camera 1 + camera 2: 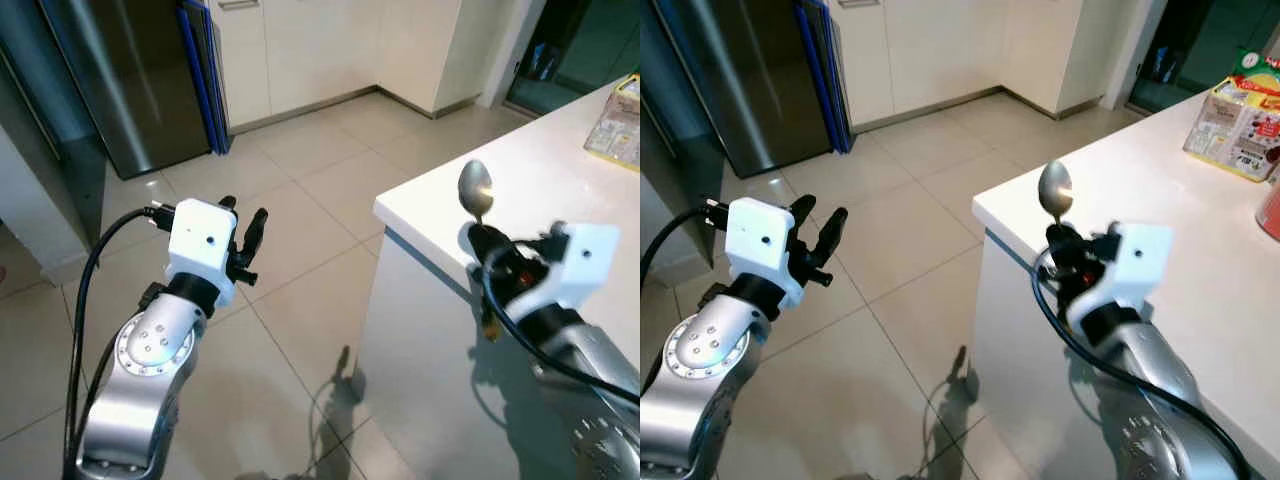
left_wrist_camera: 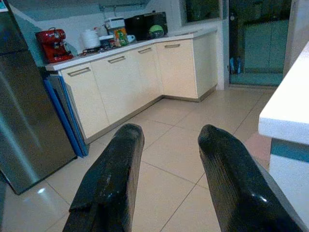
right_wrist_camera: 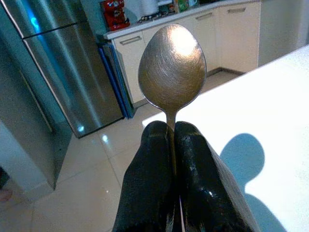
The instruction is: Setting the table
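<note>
Spoon handle hidden inside right pincer (bowl clear).

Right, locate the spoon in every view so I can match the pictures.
Left eye view: spoon right of centre, bowl up, above the white counter's corner.
Right eye view: centre, same corner.
Right wrist view: upper centre, handle in the right gripper.
Left wrist view: none.

Silver arms, white wrist housings, black cables, black claw fingers.
</note>
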Robot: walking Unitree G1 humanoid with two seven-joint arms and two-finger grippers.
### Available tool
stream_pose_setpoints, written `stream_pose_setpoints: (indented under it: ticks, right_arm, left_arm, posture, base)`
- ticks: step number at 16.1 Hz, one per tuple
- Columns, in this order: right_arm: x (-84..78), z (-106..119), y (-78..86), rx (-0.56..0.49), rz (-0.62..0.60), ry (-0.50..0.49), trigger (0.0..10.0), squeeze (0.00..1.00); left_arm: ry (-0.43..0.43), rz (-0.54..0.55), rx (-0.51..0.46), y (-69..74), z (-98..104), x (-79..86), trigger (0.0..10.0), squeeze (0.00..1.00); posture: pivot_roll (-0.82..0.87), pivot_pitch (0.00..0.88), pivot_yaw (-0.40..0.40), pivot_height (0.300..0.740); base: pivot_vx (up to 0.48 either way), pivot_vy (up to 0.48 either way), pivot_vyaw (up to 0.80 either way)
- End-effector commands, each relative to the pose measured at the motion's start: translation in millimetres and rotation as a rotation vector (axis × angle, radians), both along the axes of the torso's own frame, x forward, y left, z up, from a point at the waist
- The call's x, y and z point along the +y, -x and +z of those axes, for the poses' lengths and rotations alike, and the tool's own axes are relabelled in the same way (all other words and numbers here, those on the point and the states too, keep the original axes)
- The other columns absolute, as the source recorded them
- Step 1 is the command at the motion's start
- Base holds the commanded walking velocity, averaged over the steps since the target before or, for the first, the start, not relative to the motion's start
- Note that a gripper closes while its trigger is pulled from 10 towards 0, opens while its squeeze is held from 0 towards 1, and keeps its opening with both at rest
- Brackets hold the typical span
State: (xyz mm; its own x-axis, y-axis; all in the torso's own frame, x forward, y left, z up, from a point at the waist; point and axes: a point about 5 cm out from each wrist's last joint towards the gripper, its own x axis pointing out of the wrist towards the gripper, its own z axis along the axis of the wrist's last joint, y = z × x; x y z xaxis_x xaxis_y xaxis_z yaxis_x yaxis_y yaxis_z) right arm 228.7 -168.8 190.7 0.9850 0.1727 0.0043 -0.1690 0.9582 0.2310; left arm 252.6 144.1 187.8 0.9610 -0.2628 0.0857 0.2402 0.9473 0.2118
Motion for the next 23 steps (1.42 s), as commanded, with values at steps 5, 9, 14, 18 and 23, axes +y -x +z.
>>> stream_pose_setpoints:
  ticks: [5,9,14,18,23]
  right_arm:
    - [6.0,2.6,-12.5,-0.009,-0.018,0.018,10.0,0.0]
    - [13.3,-13.4,-15.5,0.061,-0.034,-0.004,10.0,0.0]
    - [17.0,-18.8,-10.1,0.053,-0.002,0.041,10.0,0.0]
    - [9.8,-22.3,-8.5,0.039,-0.029,0.026,10.0,0.0]
    - [3.3,-32.8,-7.2,0.044,-0.063,0.126,10.0,0.0]
  left_arm:
    - [0.041,0.007,0.016,0.9,-1.0,-6.9,10.0,0.0]
    - [0.005,-0.052,0.041,-0.9,-4.4,-14.3,10.0,0.0]
    - [0.056,0.032,0.033,-1.8,-5.6,1.1,10.0,0.0]
    - [-0.002,0.021,0.005,2.5,-12.1,8.5,10.0,0.0]
    - [0.037,0.012,-0.005,2.4,-15.0,10.9,10.0,0.0]
  posture:
    - [0.09,0.027,-0.028,0.74]
    - [0.09,0.024,0.008,0.74]
    - [0.07,0.031,0.012,0.74]
    - [0.08,0.033,0.003,0.74]
    - [0.07,0.048,0.014,0.74]
  base:
    - [0.0,0.0,0.0]
    - [-0.06,0.0,0.0]
    - [-0.253,0.0,0.0]
    - [-0.262,0.0,0.0]
    - [-0.259,0.0,0.0]
